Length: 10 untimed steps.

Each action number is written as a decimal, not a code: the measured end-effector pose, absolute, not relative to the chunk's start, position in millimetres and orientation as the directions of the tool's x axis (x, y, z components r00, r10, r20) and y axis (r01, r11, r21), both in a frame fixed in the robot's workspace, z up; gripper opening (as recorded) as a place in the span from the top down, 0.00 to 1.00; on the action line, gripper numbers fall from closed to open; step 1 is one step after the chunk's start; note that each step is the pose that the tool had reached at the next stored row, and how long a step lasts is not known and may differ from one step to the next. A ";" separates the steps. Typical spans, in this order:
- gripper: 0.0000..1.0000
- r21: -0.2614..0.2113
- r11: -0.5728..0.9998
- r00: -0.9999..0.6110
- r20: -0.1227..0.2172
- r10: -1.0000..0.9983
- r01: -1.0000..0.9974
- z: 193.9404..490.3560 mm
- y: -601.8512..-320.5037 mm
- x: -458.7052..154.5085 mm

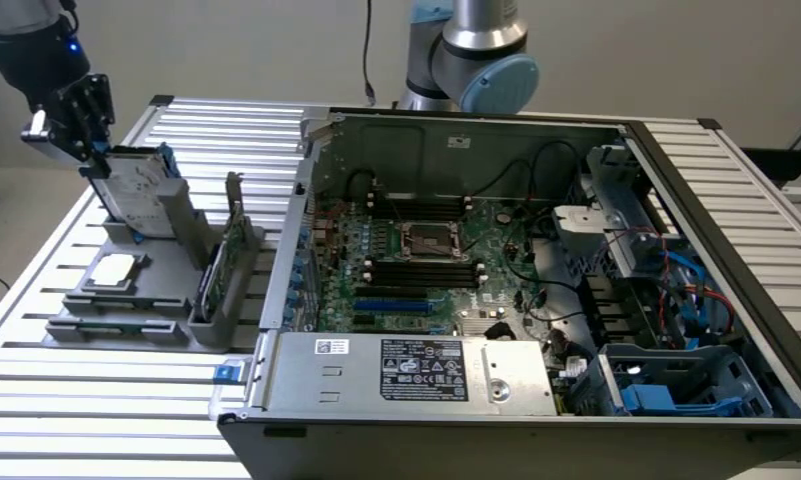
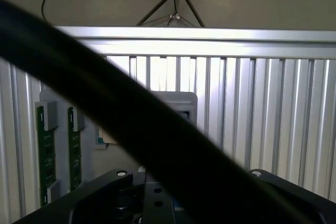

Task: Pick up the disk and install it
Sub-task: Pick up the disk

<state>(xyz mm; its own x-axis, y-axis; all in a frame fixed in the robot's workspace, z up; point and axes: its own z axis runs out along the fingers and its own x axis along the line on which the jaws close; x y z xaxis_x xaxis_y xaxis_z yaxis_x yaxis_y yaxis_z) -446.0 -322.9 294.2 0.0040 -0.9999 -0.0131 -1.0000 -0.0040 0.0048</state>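
At the far corner of the slatted table, on the exterior view's left, the gripper looks clamped on the top edge of the disk, which stands upright in its grey holder. Pick-up is in hand; lifting calls for a straight pull clear of the slot.

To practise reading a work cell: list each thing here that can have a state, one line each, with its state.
disk, upright in the grey holder, not yet installed
end effector, at the disk's top edge
computer case, side open, interior exposed
chip, lying flat on the holder
circuit card, standing on edge in its slot
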 end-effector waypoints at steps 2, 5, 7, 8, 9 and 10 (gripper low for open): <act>0.67 0.005 -0.004 0.004 -0.013 -1.000 -1.000 295.1 -323.0 -445.7; 0.67 0.005 -0.004 0.004 -0.013 -1.000 -1.000 297.2 -323.0 -445.2; 0.67 0.005 -0.004 0.004 -0.013 -1.000 -1.000 299.0 -322.9 -444.8; 0.67 0.005 -0.004 0.004 -0.013 -1.000 -1.000 300.0 -322.9 -444.6; 0.67 0.005 -0.004 0.004 -0.013 -1.000 -1.000 301.1 -323.0 -444.3; 0.67 0.005 -0.004 0.004 -0.013 -1.000 -1.000 302.3 -322.9 -444.2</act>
<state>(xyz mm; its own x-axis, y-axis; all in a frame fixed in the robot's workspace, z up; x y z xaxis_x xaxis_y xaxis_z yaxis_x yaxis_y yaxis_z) -444.2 -322.9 302.3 0.0040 -0.9999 -0.0131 -1.0000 -0.0041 0.0049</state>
